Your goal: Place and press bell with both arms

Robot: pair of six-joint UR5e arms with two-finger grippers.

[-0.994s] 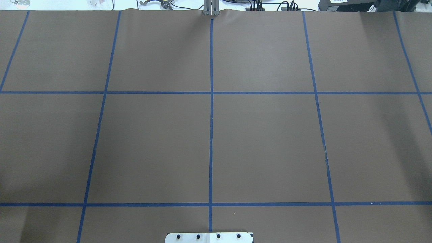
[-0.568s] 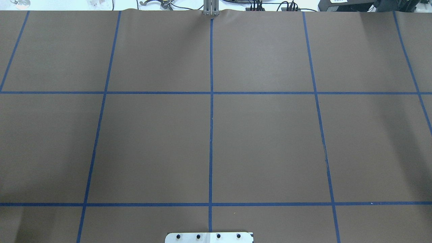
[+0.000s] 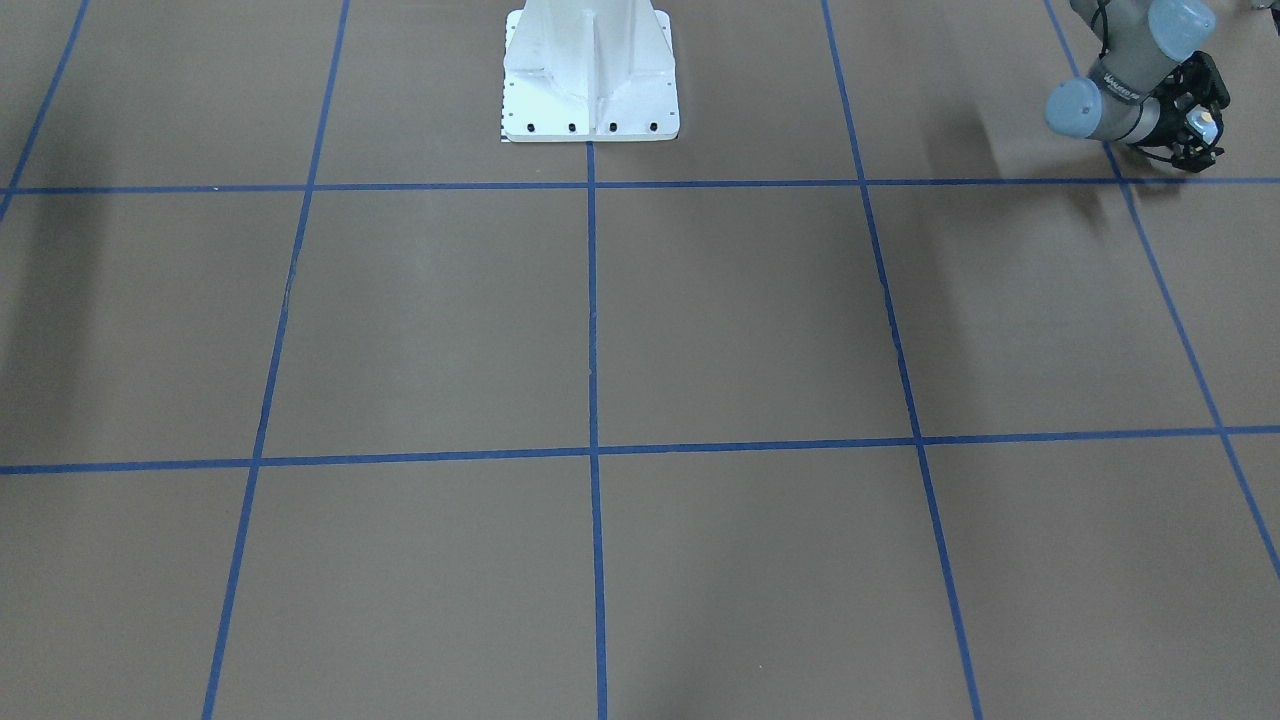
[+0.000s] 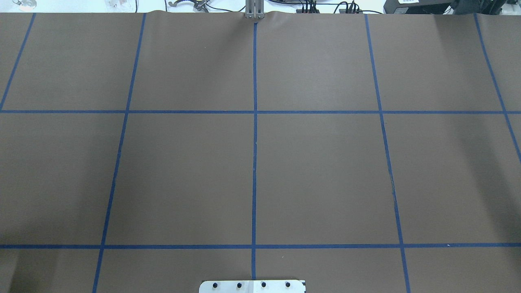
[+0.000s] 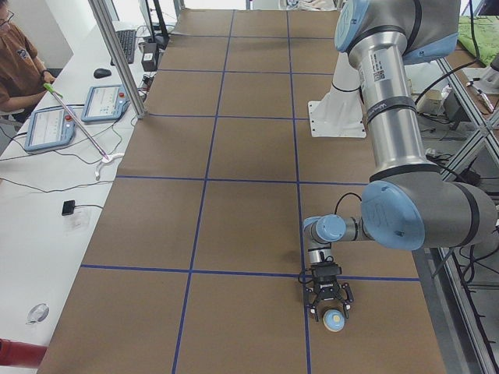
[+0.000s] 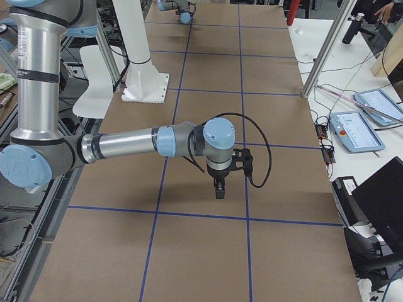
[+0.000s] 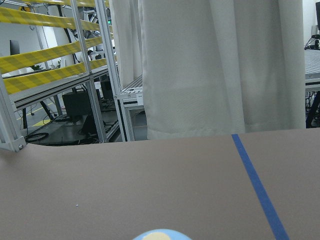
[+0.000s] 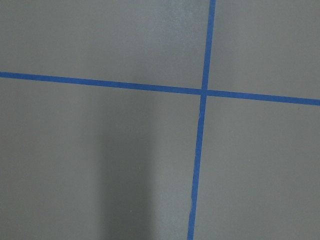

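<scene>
The light-blue bell (image 5: 334, 319) with its cream button sits at the tip of my left gripper (image 5: 330, 305), low over the table near its left end. The fingers stand on either side of the bell and are open. The bell's top shows at the bottom edge of the left wrist view (image 7: 161, 235). In the front-facing view the left gripper (image 3: 1200, 140) is at the top right. My right gripper (image 6: 218, 190) points down above the table's middle right. I cannot tell whether it is open or shut. The overhead view shows neither arm.
The white pedestal base (image 3: 590, 80) stands at the robot's edge of the brown table with its blue tape grid (image 8: 203, 92). An operator (image 5: 15, 70) sits at a side bench with tablets (image 5: 105, 101) and a metal post (image 5: 117, 54).
</scene>
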